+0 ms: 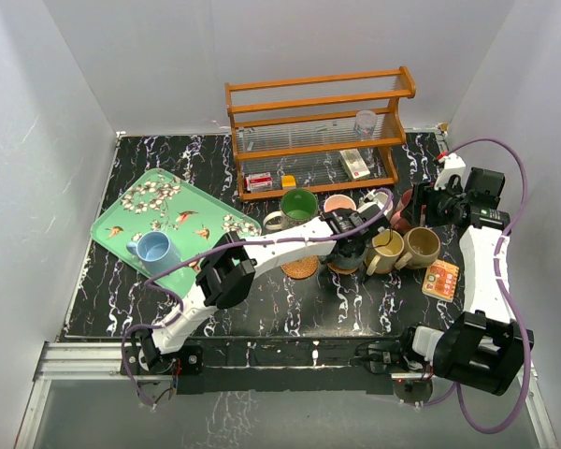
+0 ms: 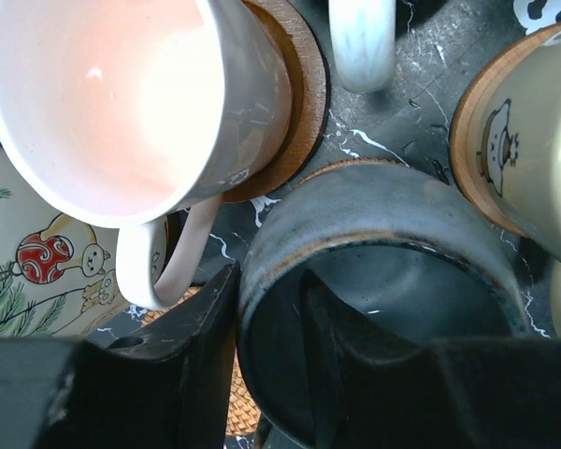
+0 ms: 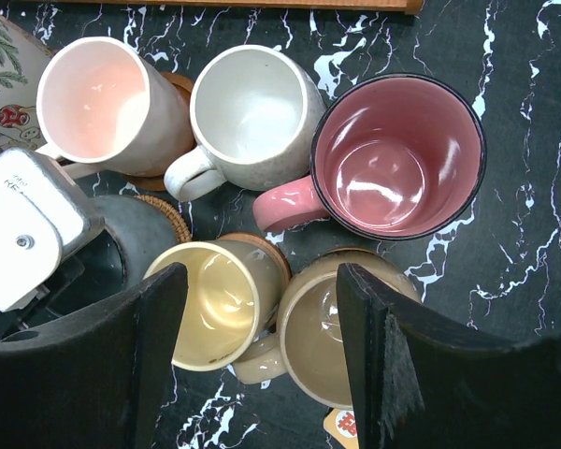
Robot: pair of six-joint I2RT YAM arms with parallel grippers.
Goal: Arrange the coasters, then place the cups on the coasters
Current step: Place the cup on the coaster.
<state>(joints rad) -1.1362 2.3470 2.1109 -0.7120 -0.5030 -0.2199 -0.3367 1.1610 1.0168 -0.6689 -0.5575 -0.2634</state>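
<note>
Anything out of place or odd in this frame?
The light blue cup sits alone on the green tray, apart from the other cups, while a woven coaster beside the cluster holds no cup.

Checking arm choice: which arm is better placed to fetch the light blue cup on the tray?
Left, likely: the light blue cup stands at the far left; the right gripper hovers far to the right.

Upright mugs (image 3: 393,159) cluster together, some on wooden coasters (image 2: 309,94); a blue mug (image 1: 156,251) stands apart; one woven coaster (image 1: 301,267) lies bare.
</note>
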